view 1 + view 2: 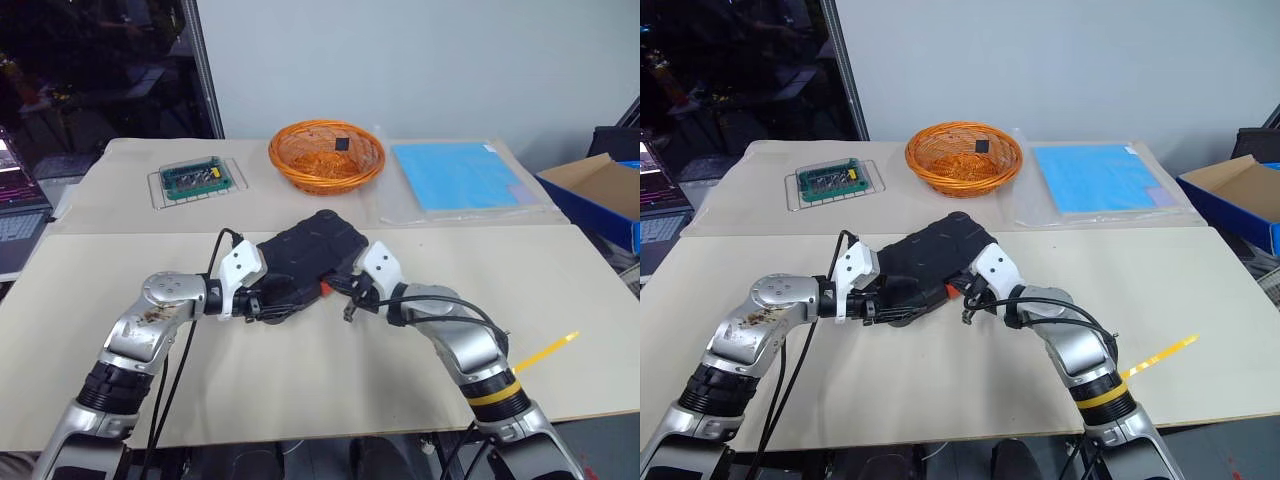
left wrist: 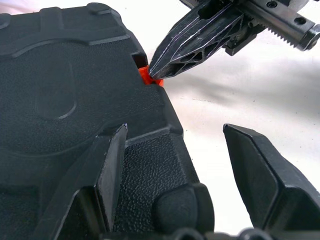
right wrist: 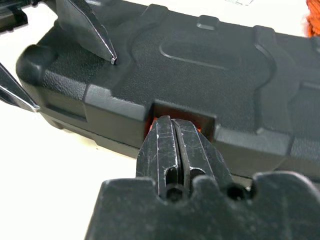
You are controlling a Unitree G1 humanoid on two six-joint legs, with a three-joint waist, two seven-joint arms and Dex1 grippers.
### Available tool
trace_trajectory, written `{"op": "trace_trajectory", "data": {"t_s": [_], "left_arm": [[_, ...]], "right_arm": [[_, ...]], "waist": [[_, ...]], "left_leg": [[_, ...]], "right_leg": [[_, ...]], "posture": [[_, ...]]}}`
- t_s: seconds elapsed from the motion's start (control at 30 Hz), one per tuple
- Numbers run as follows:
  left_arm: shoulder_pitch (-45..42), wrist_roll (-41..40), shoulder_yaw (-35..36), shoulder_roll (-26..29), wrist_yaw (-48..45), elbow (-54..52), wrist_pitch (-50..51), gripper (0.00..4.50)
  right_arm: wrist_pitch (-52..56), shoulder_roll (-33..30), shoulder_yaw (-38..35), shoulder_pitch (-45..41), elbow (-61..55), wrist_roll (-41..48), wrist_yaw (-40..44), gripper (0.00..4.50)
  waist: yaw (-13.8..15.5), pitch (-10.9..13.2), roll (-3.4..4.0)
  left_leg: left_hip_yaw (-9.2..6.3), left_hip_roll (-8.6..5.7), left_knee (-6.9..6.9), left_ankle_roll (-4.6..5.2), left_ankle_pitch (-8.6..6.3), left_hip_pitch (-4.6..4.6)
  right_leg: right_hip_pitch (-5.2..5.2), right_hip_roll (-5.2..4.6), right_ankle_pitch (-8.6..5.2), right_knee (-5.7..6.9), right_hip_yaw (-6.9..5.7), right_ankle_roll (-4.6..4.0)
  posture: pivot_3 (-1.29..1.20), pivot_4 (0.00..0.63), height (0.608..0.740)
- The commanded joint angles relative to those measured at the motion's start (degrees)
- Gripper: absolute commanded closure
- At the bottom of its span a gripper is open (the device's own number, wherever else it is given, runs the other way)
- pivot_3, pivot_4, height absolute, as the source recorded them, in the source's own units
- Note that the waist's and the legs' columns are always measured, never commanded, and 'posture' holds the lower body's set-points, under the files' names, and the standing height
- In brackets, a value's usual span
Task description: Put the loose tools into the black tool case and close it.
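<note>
The black tool case [image 1: 310,250] lies shut in the middle of the table, ribbed lid up, with its small orange latch [image 2: 146,75] on the near edge. My right gripper [image 3: 167,120] is shut, and its joined tips press against that latch. My left gripper [image 2: 175,127] is open at the case's near left corner. One of its fingers [image 2: 112,160] rests over the lid and the other hangs beside the case above the table. The loose tools are out of view.
At the back stand an orange wicker basket [image 1: 326,155], a green circuit board in a clear box [image 1: 196,180] and a blue sheet [image 1: 460,175]. A cardboard box [image 1: 600,190] sits past the right edge. A yellow strip [image 1: 545,352] sticks out from the band on my right arm.
</note>
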Motion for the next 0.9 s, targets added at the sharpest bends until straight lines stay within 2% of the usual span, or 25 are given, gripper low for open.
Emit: {"op": "trace_trajectory", "data": {"t_s": [0.03, 0.07, 0.2, 0.27, 0.3, 0.33, 0.43, 0.53, 0.57, 0.6, 0.67, 0.7, 0.77, 0.83, 0.9], "left_arm": [[0.9, 0.7, -1.4, -0.2, -0.1, 0.9, 0.8, 1.22], [0.9, 0.7, -1.3, -0.1, -0.4, 1.3, 0.5, 1.22], [1.6, 0.7, 0.0, 0.4, -0.7, 1.5, -2.1, 1.22], [2.7, -1.4, 2.6, -0.5, 0.6, -0.7, -2.5, 1.22], [3.4, -2.8, 4.4, -1.0, 1.2, -1.6, -2.7, 1.22], [4.4, -6.7, 7.5, -3.5, 1.3, -3.1, -4.5, 1.22], [6.2, -8.5, 11.3, -3.1, 1.6, -4.7, -5.0, 1.22], [11.6, -19.1, 17.5, -0.1, 1.2, -13.0, 4.5, 0.48], [14.2, -20.9, 19.2, 1.0, 1.1, -15.3, 6.1, 0.12], [16.6, -21.2, 20.8, 2.3, 0.9, -16.6, 6.4, 0.0], [20.5, -22.7, 23.9, 4.7, 0.3, -17.9, 7.4, 0.0], [23.1, -23.5, 25.8, 5.8, 0.2, -19.1, 7.8, 0.0], [28.0, -24.3, 28.9, 7.3, -0.6, -20.9, 8.1, 0.0], [32.4, -24.1, 31.4, 7.9, -1.0, -21.8, 7.2, 0.0], [36.7, -22.5, 33.5, 8.1, -1.0, -21.9, 5.4, 0.0]], "right_arm": [[0.2, -0.2, 3.3, 1.8, 7.3, -3.8, -0.4, 4.46], [-0.4, 0.3, 2.7, 1.6, 7.6, -3.7, -0.9, 4.46], [-6.3, 1.8, -2.0, 2.8, 4.4, -2.4, -3.8, 4.46], [-11.3, 5.1, -8.6, 5.8, -2.0, 3.5, -5.6, 4.46], [-14.8, 6.5, -11.0, 7.2, -4.6, 6.2, -5.6, 4.46], [-12.4, 4.9, -12.6, 9.5, -9.1, 10.2, -2.4, 4.46], [-10.7, 2.8, -14.9, 12.7, -15.8, 14.1, 0.1, 4.46], [-2.7, -7.2, -21.6, 20.6, -26.1, 19.5, 3.9, 3.66], [-0.6, -10.4, -24.1, 23.5, -28.7, 21.3, 5.4, 3.32], [0.8, -13.2, -26.1, 26.0, -30.5, 22.6, 6.4, 2.99], [3.0, -17.9, -29.4, 29.9, -33.3, 24.3, 7.8, 2.2], [4.0, -20.4, -32.8, 33.0, -34.5, 25.6, 9.4, 1.96], [5.1, -23.7, -39.8, 38.5, -35.4, 27.4, 12.2, 1.18], [4.9, -25.0, -46.1, 43.5, -34.9, 28.2, 14.1, 0.57], [3.9, -25.1, -50.9, 48.1, -35.1, 28.1, 15.6, 0.04]], "waist": [[0.0, 0.0, -0.01], [0.0, 0.0, -0.01], [0.1, 0.0, 0.01], [0.1, 0.0, 0.01], [0.1, 0.0, 0.02], [0.2, 0.1, 0.08], [0.2, 0.4, 0.13], [0.2, 0.5, -0.01], [0.2, 0.5, -0.01], [0.2, 0.5, -0.02], [0.3, 0.6, -0.05], [0.2, 0.6, -0.04], [0.3, 0.7, -0.07], [0.4, 0.8, -0.1], [0.6, 0.8, -0.1]], "left_leg": [[-0.01, 0.02, 0.0, -0.05, -0.03, 0.1], [-0.01, 0.02, -0.01, -0.42, -0.25, 0.21], [-0.1, 0.05, -0.02, -0.47, -0.28, 0.35], [-0.12, 0.05, -0.02, -0.47, -0.28, 0.25], [-0.13, 0.05, -0.05, -0.46, -0.28, 0.12], [-0.13, 0.05, -0.06, -0.45, -0.27, -0.08], [-0.13, -0.03, -0.03, -0.03, -0.02, -0.98], [-0.14, -0.05, -0.04, -0.08, -0.12, -1.22], [-0.15, -0.04, -0.04, -0.08, -0.18, -1.24], [-0.16, -0.03, -0.03, -0.12, -0.35, -1.19], [-0.16, -0.04, -0.04, -0.07, -0.58, -1.02], [-0.16, -0.06, -0.03, -0.08, -0.6, -1.0], [-0.15, -0.03, -0.03, -0.09, -0.59, -0.99], [-0.15, 0.0, -0.03, -0.09, -0.6, -0.79], [-0.13, 0.0, -0.03, -0.12, -0.59, -0.71]], "right_leg": [[0.09, 0.0, 0.0, 0.0, -0.01, -0.01], [0.19, -0.02, 0.0, 0.0, -0.01, -0.01], [0.31, -0.02, -0.01, -0.01, -0.04, -0.03], [0.23, -0.05, -0.01, -0.01, -0.03, -0.03], [0.13, -0.05, -0.01, -0.02, -0.02, -0.02], [0.16, -0.05, 0.0, 0.0, -0.01, -0.03], [-0.55, -0.07, 0.44, 0.06, 0.07, 0.14], [-0.68, 0.03, 0.44, -0.06, -0.04, 0.15], [-0.68, 0.02, 0.4, -0.06, -0.06, 0.17], [-0.63, -0.01, 0.29, -0.06, -0.07, 0.18], [-0.44, -0.05, 0.07, -0.09, -0.09, 0.18], [-0.45, -0.03, 0.03, -0.09, -0.1, 0.16], [-0.49, 0.01, -0.05, -0.09, -0.1, 0.08], [-0.36, 0.04, -0.29, -0.06, -0.11, 0.27], [-0.32, 0.0, -0.53, -0.06, -0.1, 0.02]], "posture": [[0.0, 0.15, 0.74], [0.0, 0.15, 0.74], [0.0, 0.15, 0.74], [0.0, 0.15, 0.74], [0.0, 0.15, 0.74], [0.0, 0.15, 0.74], [0.0, 0.15, 0.74], [0.0, 0.15, 0.74], [0.0, 0.15, 0.74], [0.0, 0.15, 0.74], [0.0, 0.15, 0.74], [0.0, 0.15, 0.74], [0.0, 0.15, 0.74], [0.0, 0.15, 0.74], [0.0, 0.15, 0.74]]}}
